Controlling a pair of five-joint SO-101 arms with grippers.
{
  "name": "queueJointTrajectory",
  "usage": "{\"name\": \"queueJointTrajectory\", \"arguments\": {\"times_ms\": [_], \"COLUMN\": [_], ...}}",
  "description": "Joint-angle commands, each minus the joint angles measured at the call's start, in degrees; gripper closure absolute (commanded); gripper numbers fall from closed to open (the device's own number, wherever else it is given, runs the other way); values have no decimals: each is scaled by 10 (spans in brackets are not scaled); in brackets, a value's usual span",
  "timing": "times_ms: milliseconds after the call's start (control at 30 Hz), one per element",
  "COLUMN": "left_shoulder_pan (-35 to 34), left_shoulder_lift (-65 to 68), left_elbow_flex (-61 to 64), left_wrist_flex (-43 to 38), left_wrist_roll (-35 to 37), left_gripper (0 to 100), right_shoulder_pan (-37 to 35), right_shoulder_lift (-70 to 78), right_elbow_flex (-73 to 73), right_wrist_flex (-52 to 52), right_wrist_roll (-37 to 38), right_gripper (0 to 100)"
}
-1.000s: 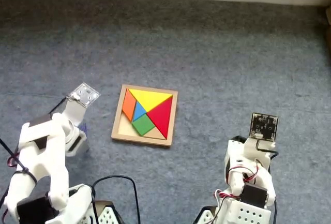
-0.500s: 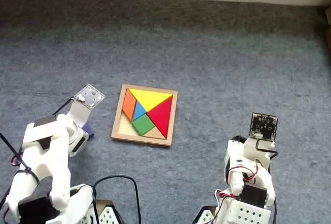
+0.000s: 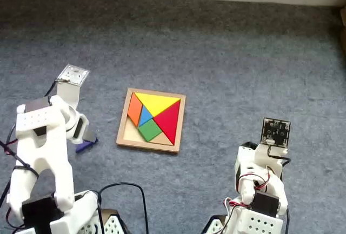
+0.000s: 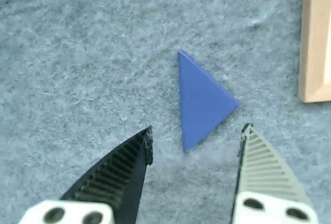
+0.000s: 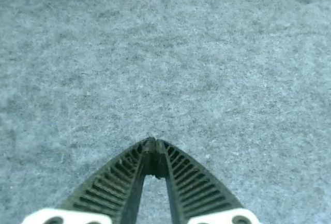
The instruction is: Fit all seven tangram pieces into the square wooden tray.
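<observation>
- A grey carpet (image 3: 243, 55) is covering the whole table, with a pale wall running along the far edge.
- The left gripper (image 4: 198, 128) is hanging over the carpet with its jaws spread wide, one finger dark and one pale, gripping nothing.
- A dark blue triangle (image 4: 201, 100) is lying flat on the carpet, one corner poking in between the two fingertips and touching neither.
- In the high view that blue triangle (image 3: 86, 146) is sitting just left of the wooden tray (image 3: 124, 136), off its near-left corner and apart from it.
- The right gripper (image 5: 155, 141) is pointing down at bare carpet with its jaws pressed together on nothing, well right of the tray and nearer to me.
- Inside the tray, an orange piece (image 3: 134, 109), a yellow triangle (image 3: 157, 104), a red triangle (image 3: 170, 120), a light blue triangle (image 3: 145, 117) and a green square (image 3: 149, 130) are lying fitted against each other.
- Bare wood is showing along the tray's near side.
</observation>
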Motion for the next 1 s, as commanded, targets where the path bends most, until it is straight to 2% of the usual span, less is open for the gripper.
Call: {"name": "queueJointTrajectory", "arguments": {"times_ms": [0, 233, 400, 533, 967], "left_shoulder_pan": [29, 44, 41, 42, 44], "left_shoulder_lift": [-5, -3, -3, -4, -3], "left_elbow_flex": [-31, 0, 56, 79, 80], "left_wrist_flex": [11, 10, -50, -88, -89], "left_wrist_roll": [39, 39, 40, 89, 95], "left_gripper": [726, 726, 727, 727, 761], "right_shoulder_pan": [7, 7, 7, 7, 7], "right_shoulder_lift": [-7, -7, -7, -7, -7], "right_elbow_flex": [63, 63, 63, 63, 63], "right_wrist_flex": [-10, -10, -10, -10, -10], "right_wrist_roll": [-4, -4, -4, -4, -4], "right_gripper": [992, 992, 992, 992, 992]}}
